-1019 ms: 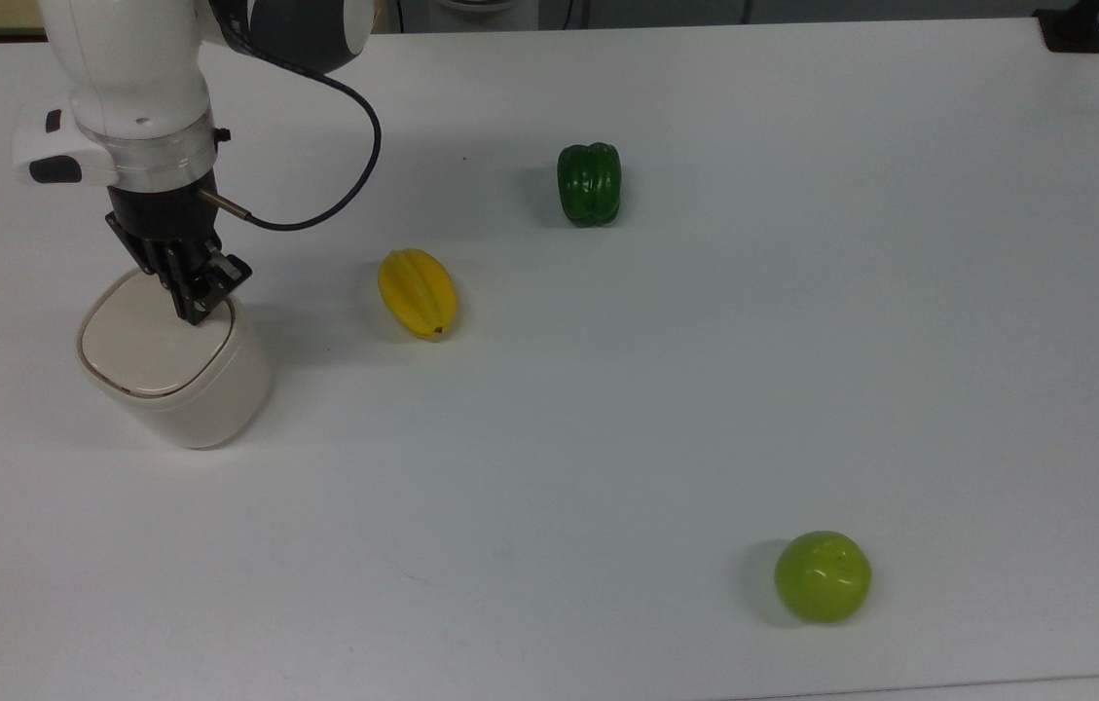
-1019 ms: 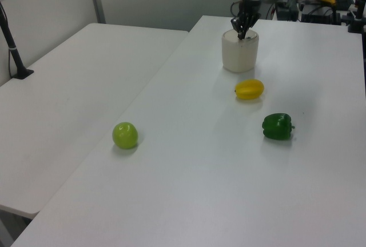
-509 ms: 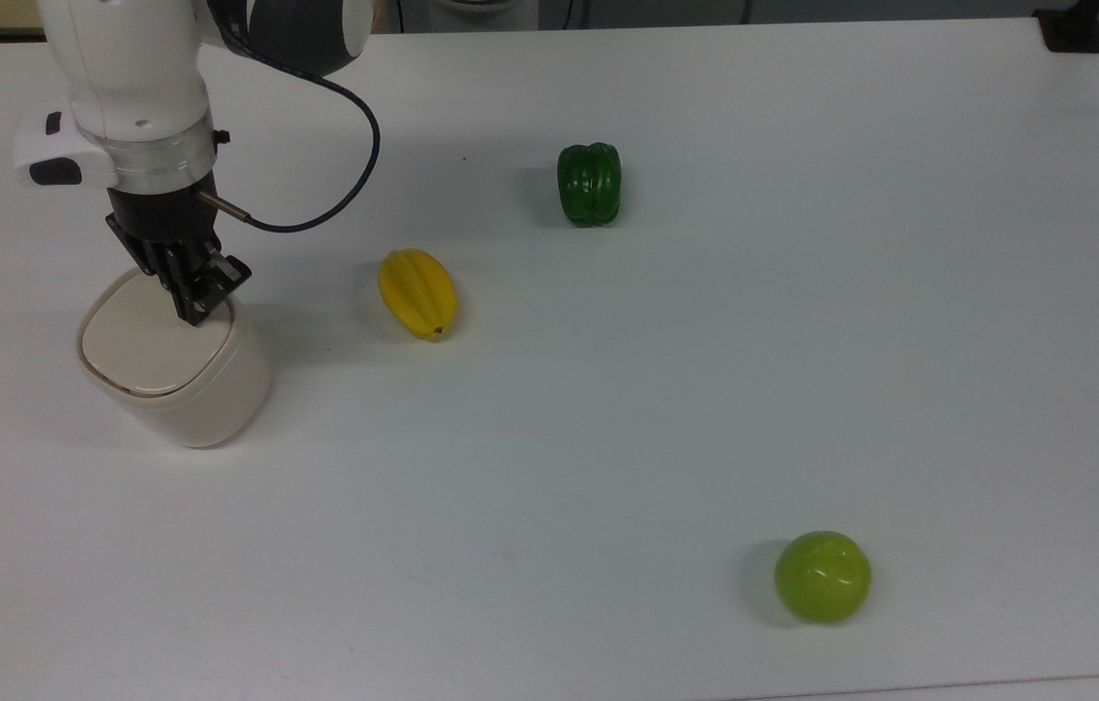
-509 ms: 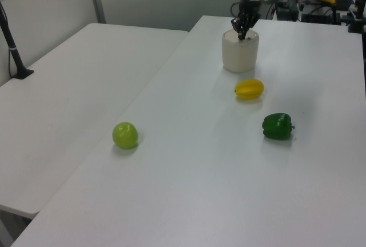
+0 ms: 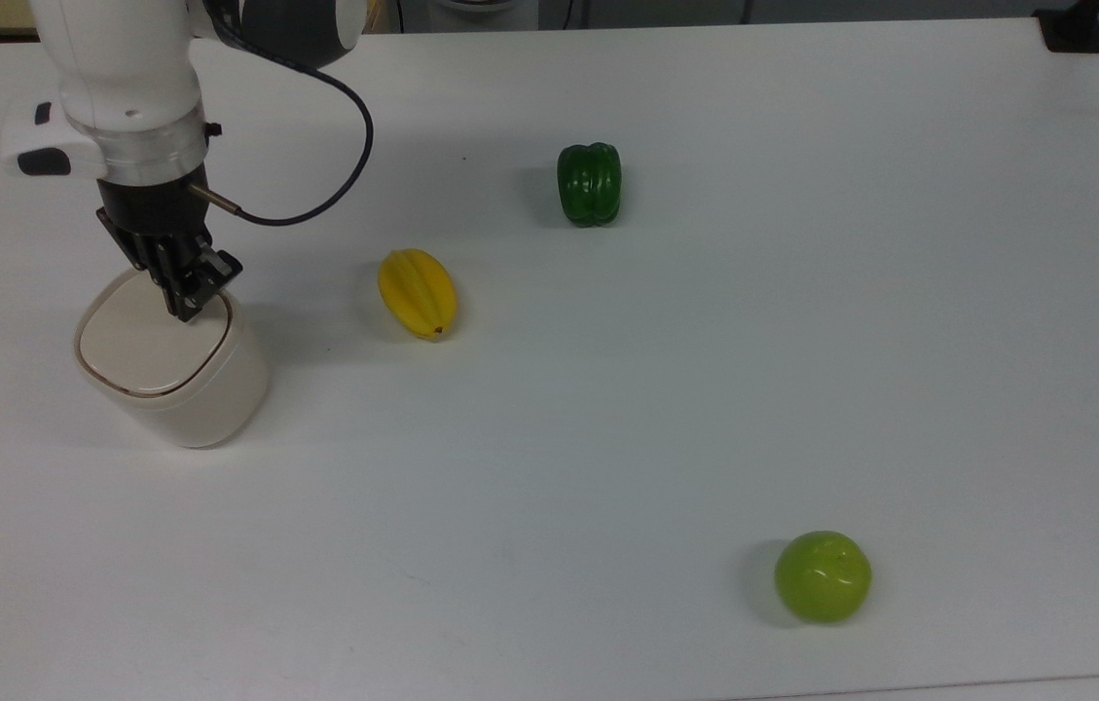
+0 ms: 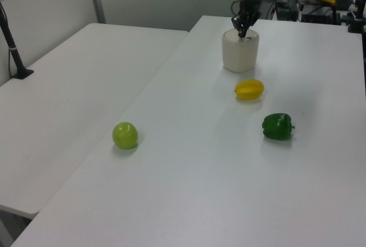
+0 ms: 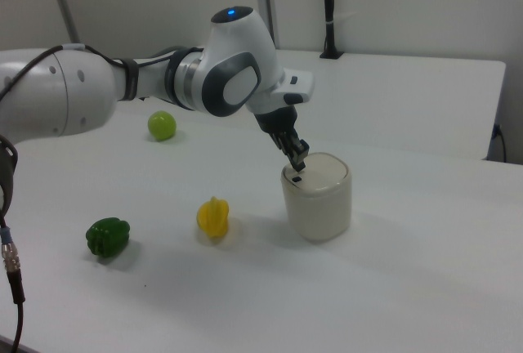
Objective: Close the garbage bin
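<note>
— What's the setting?

— A broad white desk (image 5: 705, 389), with a second white desk (image 6: 68, 81) beside it at the left view's left and pale wall panels behind.

— Where is the garbage bin?

— The cream garbage bin (image 5: 169, 375) stands upright near the top view's left edge, at about nine o'clock on the desk. Its flat lid (image 5: 145, 341) lies down level on the rim, with a thin dark seam around it. In the right view a small black mark (image 7: 297, 179) sits at the lid's edge.

— And the gripper?

— The black gripper (image 5: 187, 297) points down over the lid's corner at about one o'clock in the top view; in the right view its tip hangs just above the black mark. The fingers look drawn close together with nothing between them. Whether the tip touches the lid I cannot tell.

— What else lies there?

— A yellow starfruit (image 5: 418, 292) lies near the bin at its three o'clock in the top view. A green bell pepper (image 5: 589, 184) lies at about twelve o'clock on the desk. A green apple (image 5: 823, 576) rests well apart, at about five o'clock.
</note>
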You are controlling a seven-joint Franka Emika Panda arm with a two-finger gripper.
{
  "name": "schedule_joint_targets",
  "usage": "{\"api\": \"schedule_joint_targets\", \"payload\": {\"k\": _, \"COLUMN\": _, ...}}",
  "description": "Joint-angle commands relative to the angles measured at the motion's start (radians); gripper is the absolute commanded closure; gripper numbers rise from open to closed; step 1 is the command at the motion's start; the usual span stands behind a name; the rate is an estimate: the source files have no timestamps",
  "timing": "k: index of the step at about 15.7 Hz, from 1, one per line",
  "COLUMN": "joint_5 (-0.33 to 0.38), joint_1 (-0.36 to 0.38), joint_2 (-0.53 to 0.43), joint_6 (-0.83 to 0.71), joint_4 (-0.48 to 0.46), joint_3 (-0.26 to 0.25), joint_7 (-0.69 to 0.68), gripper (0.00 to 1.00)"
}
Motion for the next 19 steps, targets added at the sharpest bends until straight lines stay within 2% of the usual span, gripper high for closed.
{"api": "schedule_joint_targets", "payload": {"k": 1, "joint_5": 0.019, "joint_1": 0.015, "joint_2": -0.066, "joint_6": -0.067, "joint_4": -0.015, "joint_3": -0.004, "joint_7": 0.003, "gripper": 0.87}}
{"api": "schedule_joint_targets", "payload": {"k": 6, "joint_5": 0.019, "joint_1": 0.033, "joint_2": -0.149, "joint_6": -0.221, "joint_4": -0.015, "joint_3": 0.003, "joint_7": -0.003, "gripper": 0.79}}
{"api": "schedule_joint_targets", "payload": {"k": 13, "joint_5": 0.025, "joint_1": 0.119, "joint_2": -0.247, "joint_6": -0.465, "joint_4": -0.028, "joint_3": 0.014, "joint_7": -0.034, "gripper": 0.71}}
{"api": "schedule_joint_targets", "payload": {"k": 18, "joint_5": 0.026, "joint_1": 0.188, "joint_2": -0.342, "joint_6": -0.496, "joint_4": -0.123, "joint_3": 0.014, "joint_7": -0.089, "gripper": 0.71}}
{"api": "schedule_joint_targets", "payload": {"k": 19, "joint_5": 0.026, "joint_1": 0.197, "joint_2": -0.360, "joint_6": -0.497, "joint_4": -0.145, "joint_3": 0.014, "joint_7": -0.104, "gripper": 0.68}}
